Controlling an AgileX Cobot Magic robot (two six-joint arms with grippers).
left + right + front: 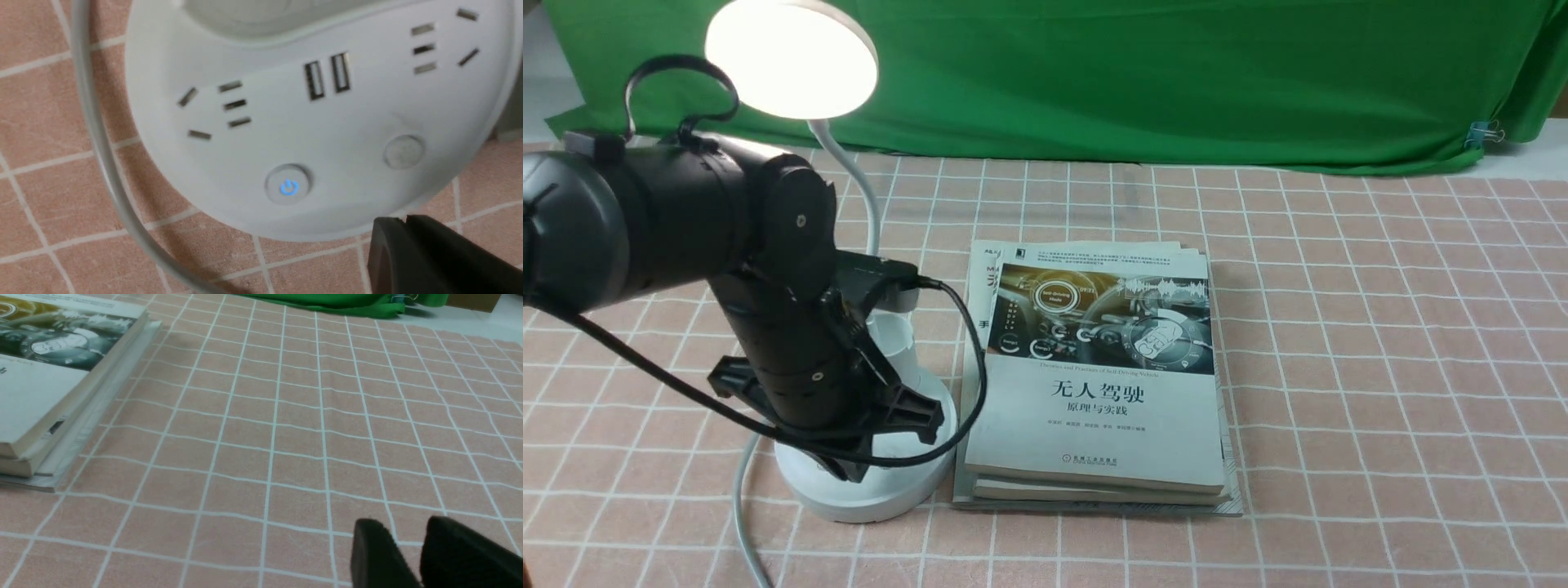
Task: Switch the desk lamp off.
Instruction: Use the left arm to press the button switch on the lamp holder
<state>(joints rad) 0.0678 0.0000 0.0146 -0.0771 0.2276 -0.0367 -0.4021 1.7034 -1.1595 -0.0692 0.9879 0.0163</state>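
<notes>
The white desk lamp stands at the left of the table. Its round disc head (792, 55) glows, lit. Its round base (907, 482) shows close in the left wrist view (359, 122), with sockets, a button with a blue power sign (288, 188) and a plain round button (403, 152). My left gripper (404, 220) is shut and empty, its tips just above the base's near rim, a little off from the plain button. In the front view the gripper's tips show below the left arm. My right gripper (408, 526) hangs slightly open over bare cloth, far from the lamp.
A stack of books (1094, 384) lies right beside the lamp base. The lamp's white cord (743, 506) runs along the base's left side toward the front edge. A green cloth (1176, 82) hangs at the back. The checked pink tablecloth (1380, 367) covers the table.
</notes>
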